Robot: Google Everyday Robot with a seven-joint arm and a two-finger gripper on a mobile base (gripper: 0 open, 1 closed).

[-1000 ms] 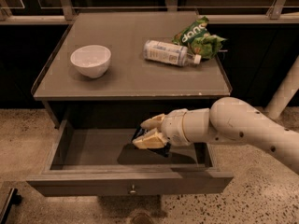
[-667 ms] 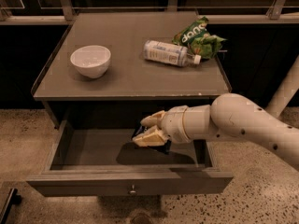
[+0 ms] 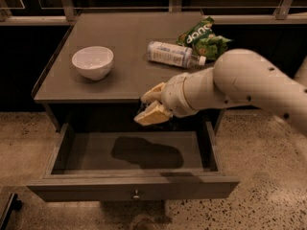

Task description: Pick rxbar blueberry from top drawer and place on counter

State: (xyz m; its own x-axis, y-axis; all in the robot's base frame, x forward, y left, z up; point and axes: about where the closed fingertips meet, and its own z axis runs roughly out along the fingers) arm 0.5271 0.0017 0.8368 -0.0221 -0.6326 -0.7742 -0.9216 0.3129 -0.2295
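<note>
While the claw (image 3: pixel 149 106), grip unclear, hangs above the top drawer (image 3: pixel 96 189), bowl (image 3: pixel 92 62), bottle (image 3: pixel 170 54) and bag (image 3: pixel 204 36) occupy the counter (image 3: pixel 124 78).

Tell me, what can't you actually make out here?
The bar: not seen in the drawer or on the counter. Whether the gripper, above the drawer by the counter's front edge, carries it is lost against the dark cabinet.
Part of the drawer's back edge: hidden by the arm.
The bottle: label too blurred to read.
The arm: cut off by the right edge.
</note>
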